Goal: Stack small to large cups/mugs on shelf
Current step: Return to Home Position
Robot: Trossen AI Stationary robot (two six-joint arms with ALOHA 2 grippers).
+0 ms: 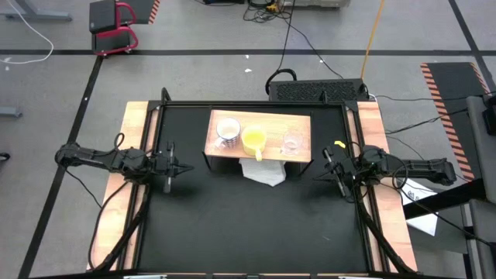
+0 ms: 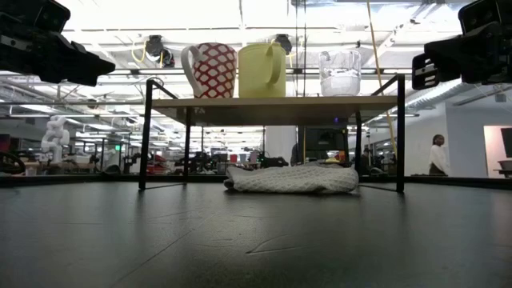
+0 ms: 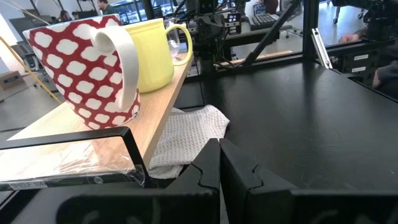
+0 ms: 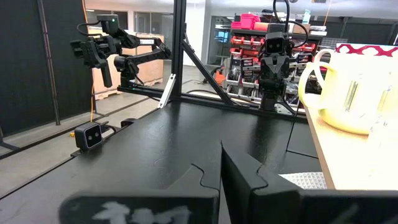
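The left gripper (image 3: 219,152) and the right gripper (image 4: 221,163) are closed on nothing. Between and beyond them, the low light-wood shelf (image 1: 267,120) carries a red-and-white patterned mug (image 1: 228,132), a yellow handled mug (image 1: 254,139) and a clear glass cup (image 1: 292,142).

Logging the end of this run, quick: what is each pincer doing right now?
Left pincer: closed, holding nothing.
Right pincer: closed, holding nothing.

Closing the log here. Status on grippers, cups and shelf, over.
Left gripper shut, empty, left of shelf; right gripper likewise, right of it. Red-white mug, yellow mug, glass cup upright in a row on shelf. White cloth under shelf, touching neither gripper.
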